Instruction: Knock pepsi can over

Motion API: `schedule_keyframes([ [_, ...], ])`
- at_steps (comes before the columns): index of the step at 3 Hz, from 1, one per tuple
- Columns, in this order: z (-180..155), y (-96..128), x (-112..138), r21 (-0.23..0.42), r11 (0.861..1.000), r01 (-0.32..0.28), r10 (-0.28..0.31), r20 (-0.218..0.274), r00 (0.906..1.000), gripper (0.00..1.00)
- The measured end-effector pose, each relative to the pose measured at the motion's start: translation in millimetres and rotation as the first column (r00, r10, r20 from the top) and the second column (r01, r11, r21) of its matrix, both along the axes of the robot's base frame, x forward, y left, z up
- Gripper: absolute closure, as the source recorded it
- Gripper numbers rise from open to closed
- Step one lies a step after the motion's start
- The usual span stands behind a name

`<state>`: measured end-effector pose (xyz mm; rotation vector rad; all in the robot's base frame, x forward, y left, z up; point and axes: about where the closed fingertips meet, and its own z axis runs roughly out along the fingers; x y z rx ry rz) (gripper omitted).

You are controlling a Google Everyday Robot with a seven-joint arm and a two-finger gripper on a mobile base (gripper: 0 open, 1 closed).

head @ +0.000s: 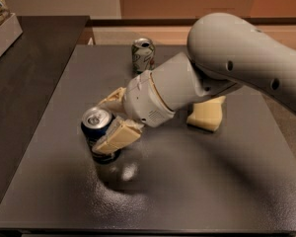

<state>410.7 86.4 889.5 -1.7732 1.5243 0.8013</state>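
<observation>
The pepsi can point(94, 130), dark blue with a silver top, stands on the dark grey table point(197, 181) at the front left, leaning slightly to the left. My gripper point(108, 120) is right next to it, on its right side. One cream finger point(117, 136) lies across the can's front right side, and the other finger point(112, 99) reaches behind it. The fingers are spread apart. The lower right part of the can is hidden by the front finger.
A white-silver can point(143, 55) stands upright at the table's back middle. A cream block point(207, 113) lies right of centre, partly behind my arm. A darker counter point(29, 83) adjoins the left, with a box point(1, 28) at its far corner.
</observation>
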Motion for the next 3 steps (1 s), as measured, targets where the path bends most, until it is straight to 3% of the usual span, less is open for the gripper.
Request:
schedule_keyframes([
  [2,24,-4,8,-0.008,1.0,-0.012,0.013,0.051,0.9986,0.87],
  [3,38,-9,15,-0.084,0.996,-0.015,0.026,0.13,0.9911,1.0],
])
